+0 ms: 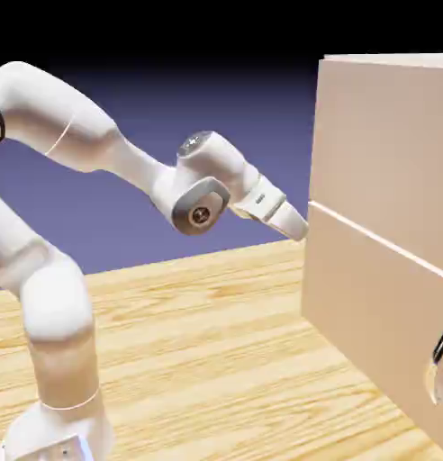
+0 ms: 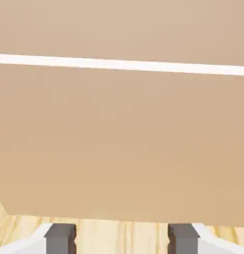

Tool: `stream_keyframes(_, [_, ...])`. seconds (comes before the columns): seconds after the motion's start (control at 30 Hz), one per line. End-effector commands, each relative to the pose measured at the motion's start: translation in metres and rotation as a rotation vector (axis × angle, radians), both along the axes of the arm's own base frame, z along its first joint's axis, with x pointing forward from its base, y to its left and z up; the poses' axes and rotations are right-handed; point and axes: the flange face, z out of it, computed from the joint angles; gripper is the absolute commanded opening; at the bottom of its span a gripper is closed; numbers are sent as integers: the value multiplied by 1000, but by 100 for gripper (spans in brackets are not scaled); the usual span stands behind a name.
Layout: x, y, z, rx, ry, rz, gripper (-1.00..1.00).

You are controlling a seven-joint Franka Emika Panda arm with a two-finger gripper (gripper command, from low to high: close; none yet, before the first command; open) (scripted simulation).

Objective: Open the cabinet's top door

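Note:
The beige-pink cabinet (image 1: 378, 270) fills the exterior view's right. Its top door (image 1: 387, 144) is the upper flat panel and lies flush and shut above a thin pale seam (image 1: 369, 236). My gripper (image 1: 300, 228) points down and right, its tip close to the cabinet's near edge just below the seam; I cannot tell whether it touches. In the hand view the top door (image 2: 119, 27) sits above the seam (image 2: 122, 63). The lower panel (image 2: 119, 144) fills the middle. My gripper (image 2: 122, 240) is open, with nothing between its grey fingertips (image 2: 60, 239).
A curved silver handle (image 1: 438, 362) sits on the lower panel (image 1: 369, 315) at the exterior view's right edge. The wooden table (image 1: 216, 342) stretches under the arm and shows below the lower panel in the hand view.

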Motion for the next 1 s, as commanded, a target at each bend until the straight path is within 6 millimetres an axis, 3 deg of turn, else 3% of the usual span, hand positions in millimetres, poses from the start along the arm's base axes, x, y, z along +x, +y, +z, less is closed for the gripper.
stream_keyframes(0.0, [1, 1, 13, -3, -30, 12, 0])
stream_keyframes(0.27, [-6, -2, 111, -18, -266, 86, 0])
stream_keyframes(0.53, [-23, -33, 185, -12, -477, 118, 0])
stream_keyframes(0.77, [-33, -81, 222, 6, -626, 114, 0])
stream_keyframes(0.97, [-30, -132, 229, 28, -720, 91, 0])
